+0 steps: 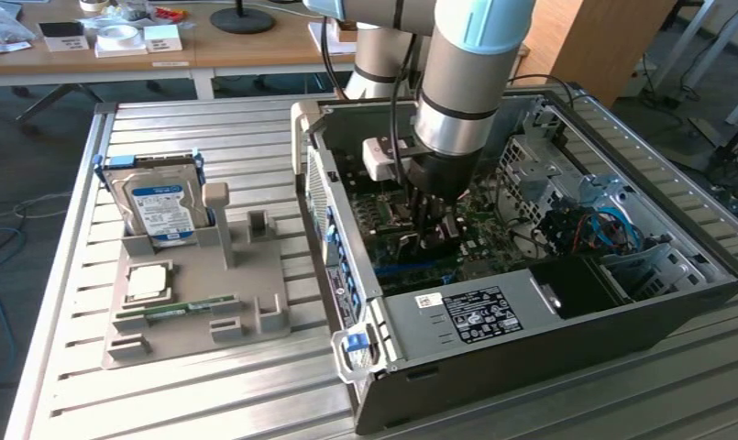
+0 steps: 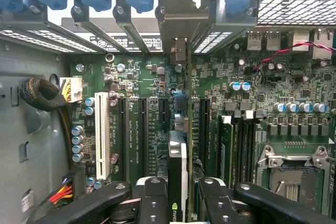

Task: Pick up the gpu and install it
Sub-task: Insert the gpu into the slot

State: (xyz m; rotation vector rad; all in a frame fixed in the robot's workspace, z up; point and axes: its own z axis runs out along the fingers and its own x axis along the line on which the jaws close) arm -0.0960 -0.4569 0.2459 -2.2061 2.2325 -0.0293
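In the wrist view the gpu [image 2: 177, 156] stands edge-on between my two black fingers [image 2: 152, 203], a green logo on its near end. Its metal bracket [image 2: 176, 24] lies against the row of rear slot openings, and the card's edge runs down over the expansion slots of the green motherboard [image 2: 147, 82]. My gripper [image 2: 177, 205] is shut on the card. Seen from the exterior view, my gripper [image 1: 436, 229] reaches straight down into the open computer case [image 1: 344, 275], low over the motherboard [image 1: 491, 229]. Whether the card sits fully in a slot I cannot tell.
A white slot [image 2: 102, 135] and black slots flank the card; memory sticks [image 2: 227, 145] and the CPU socket [image 2: 291, 177] lie beside them. Left of the case in the exterior view, a grey fixture [image 1: 185, 302] holds a hard drive [image 1: 159, 203], a processor [image 1: 146, 281] and a green memory stick [image 1: 173, 312].
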